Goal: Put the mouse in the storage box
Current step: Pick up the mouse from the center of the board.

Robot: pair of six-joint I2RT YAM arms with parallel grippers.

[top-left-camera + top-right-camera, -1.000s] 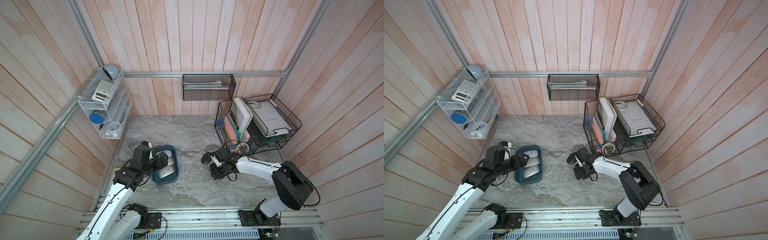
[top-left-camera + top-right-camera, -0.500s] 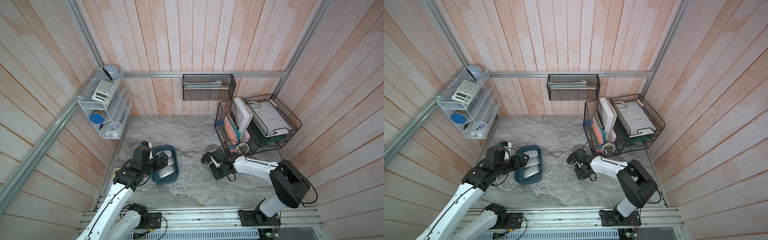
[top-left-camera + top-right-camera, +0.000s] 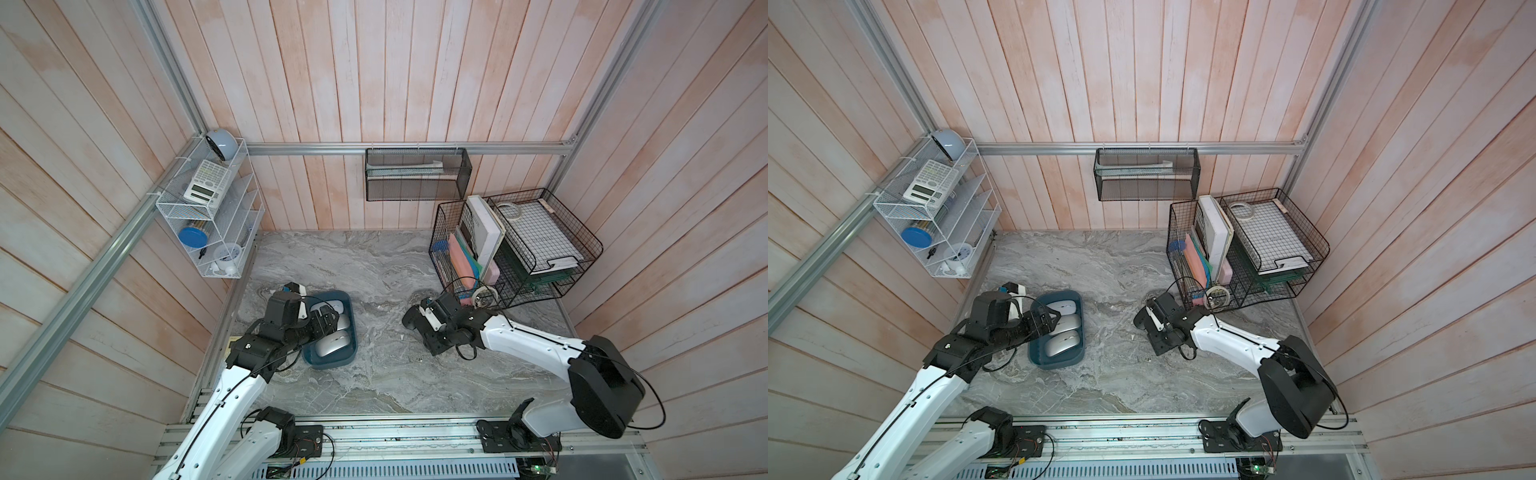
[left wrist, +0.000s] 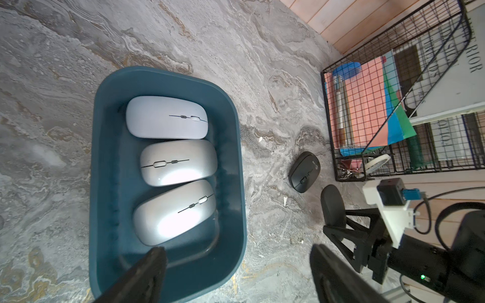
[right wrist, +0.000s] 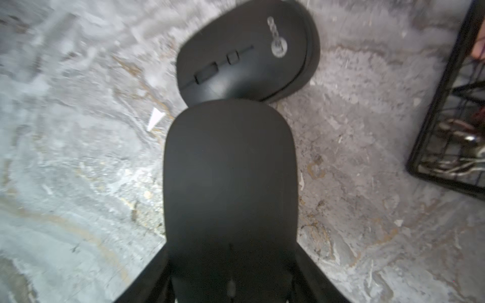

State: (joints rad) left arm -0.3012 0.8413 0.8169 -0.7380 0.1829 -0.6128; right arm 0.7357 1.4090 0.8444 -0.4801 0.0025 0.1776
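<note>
A black mouse (image 5: pixel 246 52) lies on the marble table right of centre, just in front of the wire baskets, and shows in both top views (image 3: pixel 409 321) (image 3: pixel 1140 322) and in the left wrist view (image 4: pixel 304 171). My right gripper (image 5: pixel 228 110) holds a second black mouse, close to the first one's near edge (image 4: pixel 331 194). The dark teal storage box (image 4: pixel 236 126) (image 3: pixel 328 365) (image 3: pixel 1059 365) sits at the left. It holds a pale mouse (image 4: pixel 166 118) and two silver ones (image 4: pixel 178 162) (image 4: pixel 173 210). My left gripper (image 4: pixel 237 262) (image 3: pixel 326 322) hangs open over the box's edge.
Black wire baskets (image 3: pixel 515 249) with books, folders and a tape roll stand at the back right, close to the black mouse. A white wire rack (image 3: pixel 208 208) hangs on the left wall. A black mesh basket (image 3: pixel 415 174) hangs on the back wall.
My right gripper has closed on the second black mouse and lifted it, and that arm has shifted a little. The left arm, the box and the other mice have not moved.
</note>
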